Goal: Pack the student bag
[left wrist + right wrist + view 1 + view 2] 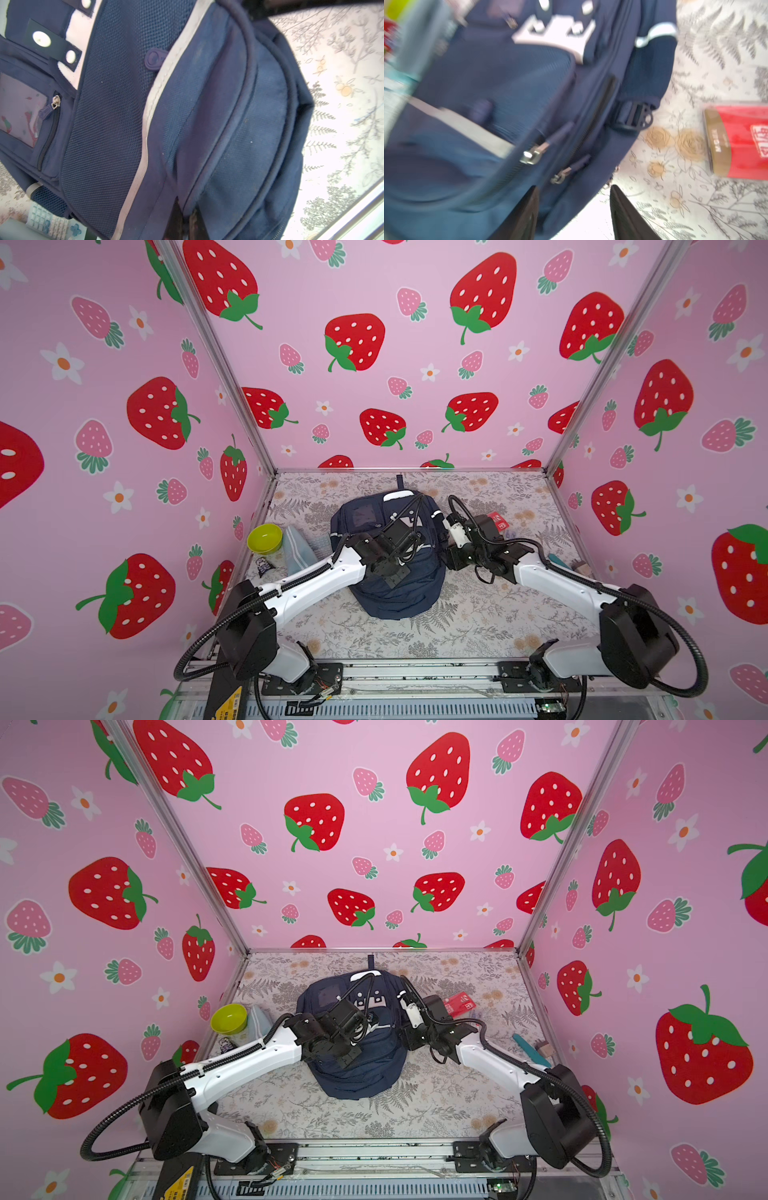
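Note:
The student bag (395,597) (357,1081), navy with silver stripes and a white face patch, lies flat in the middle of the floral table. My left gripper (187,209) reaches over the bag's front (415,549) and is shut on a raised fold of its fabric (207,104) along a piped seam. My right gripper (574,187) is open at the bag's right side (442,556). One finger sits over the navy fabric and the other over the table. Two metal zip pulls (532,153) lie just ahead of it; this view is blurred.
A green bowl (264,538), a light-blue pouch (297,551) and a small dark packet (264,567) lie left of the bag. A red box (498,521) (741,141) lies right of it, with a teal item (559,562) by the right wall. Pink walls close three sides.

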Motion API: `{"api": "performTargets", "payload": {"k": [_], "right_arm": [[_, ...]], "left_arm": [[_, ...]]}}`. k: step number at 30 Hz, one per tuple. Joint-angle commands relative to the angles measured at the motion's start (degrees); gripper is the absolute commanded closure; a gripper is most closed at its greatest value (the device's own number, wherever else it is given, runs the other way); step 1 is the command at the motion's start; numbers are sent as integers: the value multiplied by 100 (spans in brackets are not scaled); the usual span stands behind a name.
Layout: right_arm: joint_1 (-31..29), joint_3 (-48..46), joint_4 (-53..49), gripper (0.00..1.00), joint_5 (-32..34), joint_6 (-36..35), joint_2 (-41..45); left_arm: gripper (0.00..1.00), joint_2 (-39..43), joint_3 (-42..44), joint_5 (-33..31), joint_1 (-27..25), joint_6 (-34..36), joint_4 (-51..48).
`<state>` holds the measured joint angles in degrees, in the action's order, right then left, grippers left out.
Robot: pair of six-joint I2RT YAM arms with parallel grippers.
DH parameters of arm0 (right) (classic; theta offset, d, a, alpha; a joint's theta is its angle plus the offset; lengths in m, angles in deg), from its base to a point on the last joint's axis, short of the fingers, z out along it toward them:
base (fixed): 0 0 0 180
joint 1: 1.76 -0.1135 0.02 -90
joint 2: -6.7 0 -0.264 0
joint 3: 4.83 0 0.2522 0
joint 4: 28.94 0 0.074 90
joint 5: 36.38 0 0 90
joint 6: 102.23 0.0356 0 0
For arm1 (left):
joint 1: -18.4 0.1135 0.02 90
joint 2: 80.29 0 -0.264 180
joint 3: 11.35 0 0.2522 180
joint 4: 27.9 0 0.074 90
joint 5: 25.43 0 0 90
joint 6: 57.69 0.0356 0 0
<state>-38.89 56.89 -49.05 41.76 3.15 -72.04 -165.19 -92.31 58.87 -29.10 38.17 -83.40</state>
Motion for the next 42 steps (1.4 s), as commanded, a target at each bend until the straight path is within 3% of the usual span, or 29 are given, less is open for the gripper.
{"api": "performTargets", "payload": {"k": [1,12,18,25,32,38,42], "right_arm": [[211,24,343,47,-657,196,-191],[714,28,1286,56,-2058,864,-1429],[764,-577,2768,41,-3601,1468,-1775],[768,-990,3778,41,-4579,1996,-1550],[717,-1265,4010,58,-4858,2238,-877],[390,-1128,2931,64,-4629,1540,-760],[294,-1199,2880,72,-4413,1494,-733]], "left_arm": [[100,123,-45,513,-31,-106,305],[100,-10,142,797,-31,-835,316],[100,437,373,1219,101,-1131,727],[100,803,293,2252,828,-1287,886],[100,961,425,2773,1187,-1418,988],[100,1124,447,3078,1366,-1566,1111],[100,1217,464,3408,1522,-1646,1203]]}}
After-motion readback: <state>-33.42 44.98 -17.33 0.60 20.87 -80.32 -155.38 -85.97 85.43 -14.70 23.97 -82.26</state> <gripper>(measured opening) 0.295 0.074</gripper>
